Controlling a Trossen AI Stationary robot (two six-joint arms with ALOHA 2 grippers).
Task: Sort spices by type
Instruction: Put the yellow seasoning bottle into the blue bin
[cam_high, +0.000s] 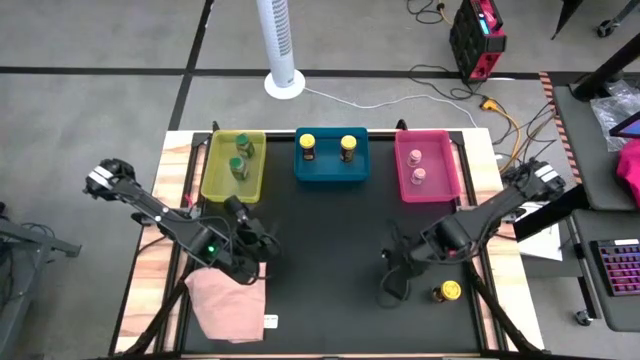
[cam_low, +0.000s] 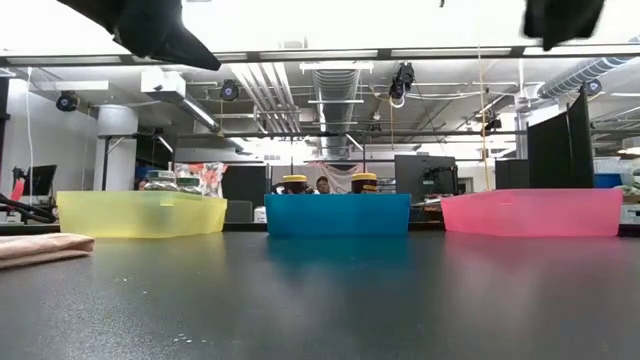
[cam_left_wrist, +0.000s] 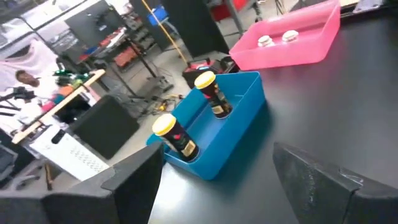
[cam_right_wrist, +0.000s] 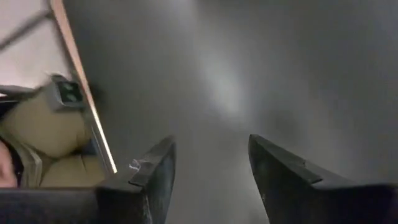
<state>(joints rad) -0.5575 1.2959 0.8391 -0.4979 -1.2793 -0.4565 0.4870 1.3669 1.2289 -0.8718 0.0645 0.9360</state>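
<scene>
Six spices are sorted into bins; a yellow-lidded jar (cam_high: 450, 291) is left lying on the counter (cam_high: 330, 250) beside the empty, parted right end effector (cam_high: 392, 278). The left end effector (cam_high: 262, 240) is held wide, empty.

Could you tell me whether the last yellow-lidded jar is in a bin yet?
Not yet: the yellow-lidded jar sits on the black mat, outside every bin.
</scene>
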